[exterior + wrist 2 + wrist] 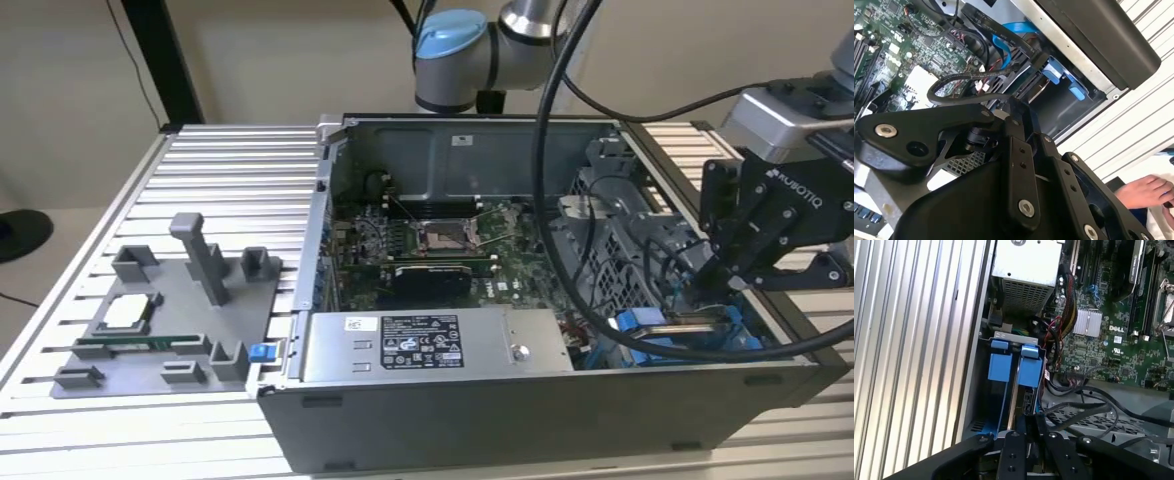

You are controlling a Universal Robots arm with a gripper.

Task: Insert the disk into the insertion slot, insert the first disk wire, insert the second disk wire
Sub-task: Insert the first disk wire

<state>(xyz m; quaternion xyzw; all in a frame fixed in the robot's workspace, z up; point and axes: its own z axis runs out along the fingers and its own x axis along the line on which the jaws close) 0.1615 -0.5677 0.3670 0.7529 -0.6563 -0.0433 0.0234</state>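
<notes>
The flat silver-grey disk (697, 320), clipped in its bright blue plastic carrier frame, sits down in the narrow grey-walled insertion slot (980, 405). The slot is in the near corner of the open dark-grey computer case (534, 420), at the exterior view's right. In the first wrist view two blue plastic clips (1029, 352) stand side by side at the slot's far end.

The black pincer (705, 292) reaches down into that corner, just above the blue frame. In the first wrist view the pincer (1029, 429) has its fingers drawn close together with a narrow gap left between them. Whether they clamp anything there, I cannot tell.

Loose black cables (954, 85) loop beside the slot, between it and the green motherboard (441, 270). The square silver processor socket (441, 237) sits mid-board, well apart from the pincer. The silver labelled power-supply box (427, 345) lies along the case's near wall.

The case stands on a slatted aluminium tabletop (227, 170). A grey plastic fixture tray (160, 330) lies on it at the exterior view's left. In the second wrist view a person's hand (1144, 192) rests near the tabletop's edge.
</notes>
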